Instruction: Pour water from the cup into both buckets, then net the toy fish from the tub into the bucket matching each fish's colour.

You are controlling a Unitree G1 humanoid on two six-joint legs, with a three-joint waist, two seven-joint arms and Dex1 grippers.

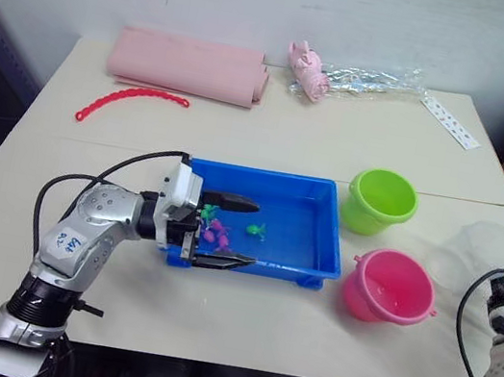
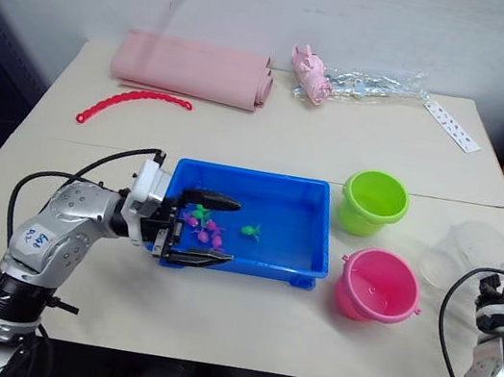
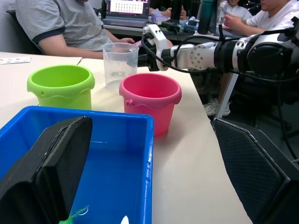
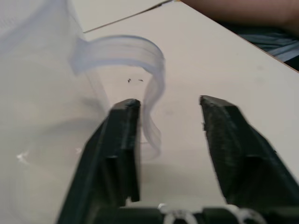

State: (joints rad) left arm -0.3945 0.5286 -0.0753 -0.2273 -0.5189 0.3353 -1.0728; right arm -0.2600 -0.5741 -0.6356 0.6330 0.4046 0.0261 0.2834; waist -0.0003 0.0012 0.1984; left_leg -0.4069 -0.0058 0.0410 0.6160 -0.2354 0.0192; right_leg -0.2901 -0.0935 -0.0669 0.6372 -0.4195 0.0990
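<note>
The blue tub (image 1: 306,242) sits mid-table, and the left pincer (image 1: 228,232) hangs wide open and empty at its near-left corner, one finger over the water, the other at the near rim; the toy fish (image 1: 216,231), several pink and two green (image 1: 255,232), lie in the tub just beside and between those fingers. One green bucket (image 1: 380,201) and one pink bucket (image 1: 390,286) stand just to the right of the tub on the table (image 1: 271,133). The single clear cup (image 2: 464,253) stands near the right table edge; the right wrist view shows the right pincer (image 4: 168,112) open, its fingers either side of the cup's handle (image 4: 152,84) without gripping it. The left wrist view adds seated people (image 3: 60,23) behind the cup.
</note>
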